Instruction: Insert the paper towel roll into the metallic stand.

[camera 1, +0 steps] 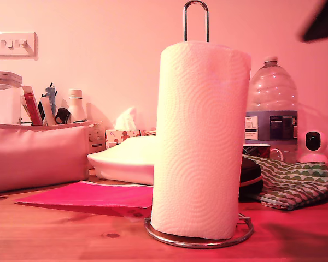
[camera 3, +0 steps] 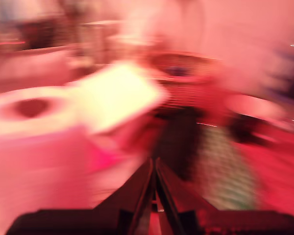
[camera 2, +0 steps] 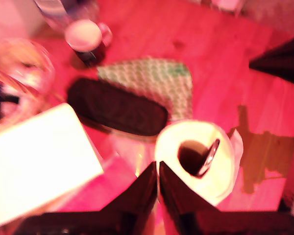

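The white swirl-embossed paper towel roll stands upright on the metallic stand. Its chrome loop pokes out above the roll, and the ring base shows around the bottom. From above, the loop sits inside the core of the roll. My first gripper hovers above and beside the roll, shut with nothing held. My second gripper is also shut and empty in a blurred view, with the roll off to one side. A dark arm part shows at the exterior view's upper right.
Behind the stand are a large water bottle, a dark case, a green patterned cloth and a small white camera. On the exterior view's left lie a white box, a tissue box, a padded pouch and pink paper.
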Controlling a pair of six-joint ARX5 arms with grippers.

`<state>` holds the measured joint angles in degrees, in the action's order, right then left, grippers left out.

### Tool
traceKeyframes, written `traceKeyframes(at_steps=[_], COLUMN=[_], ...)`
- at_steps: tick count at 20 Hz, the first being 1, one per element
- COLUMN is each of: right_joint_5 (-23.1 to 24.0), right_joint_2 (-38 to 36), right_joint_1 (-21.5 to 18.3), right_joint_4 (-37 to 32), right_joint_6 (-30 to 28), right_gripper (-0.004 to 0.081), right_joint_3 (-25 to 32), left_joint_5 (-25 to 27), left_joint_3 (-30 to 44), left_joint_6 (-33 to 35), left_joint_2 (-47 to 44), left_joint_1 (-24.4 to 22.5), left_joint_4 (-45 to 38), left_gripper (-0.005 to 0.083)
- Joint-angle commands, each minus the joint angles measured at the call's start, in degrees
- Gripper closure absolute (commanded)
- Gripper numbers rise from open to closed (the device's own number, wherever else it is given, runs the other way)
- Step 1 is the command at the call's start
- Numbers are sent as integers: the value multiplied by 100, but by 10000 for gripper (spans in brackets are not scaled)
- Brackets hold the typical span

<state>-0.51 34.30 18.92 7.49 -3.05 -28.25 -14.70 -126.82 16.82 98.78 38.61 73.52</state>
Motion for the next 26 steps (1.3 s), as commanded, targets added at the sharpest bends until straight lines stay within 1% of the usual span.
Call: traceKeyframes(at_steps=[1,4,6,9,12,15,18,20,24,26], right_joint_5=[4,2,0,-7,-4,-4,7,9,17,216], right_joint_2=[-109,-254,-332,-385,-385,-385,-385,-385,-385,-461], right_joint_1=[-210,-494,-605,-667,-667,-667,-671,-715,-990,-1202], right_joint_4=[-85,-79,-74,-72,-48,-59,-177,-358,-562,-671], right_joint_6=[4,-9,-42,-44,-39,-42,-153,-146,-120,-120], right_gripper=[782,782,782,782,782,782,782,782,782,782], right_joint_3=[116,116,116,120,125,129,214,330,503,542], left_joint_5=[-33,-50,-59,-96,-63,234,479,514,962,1191], left_joint_3=[42,109,310,1056,2131,3226,4286,4979,6310,6933], left_joint_6=[-81,-192,-251,-339,-531,-798,-925,-997,-1121,-1213], left_joint_2=[-142,-162,-188,-470,-984,-1582,-2142,-2483,-3241,-3683], left_joint_1=[-107,-289,-385,-439,-439,-470,-603,-745,-1054,-1224], left_joint_4=[-188,-308,-411,-866,-1602,-2476,-3333,-3917,-4905,-5302], left_gripper=[792,792,792,792,792,792,792,792,792,792])
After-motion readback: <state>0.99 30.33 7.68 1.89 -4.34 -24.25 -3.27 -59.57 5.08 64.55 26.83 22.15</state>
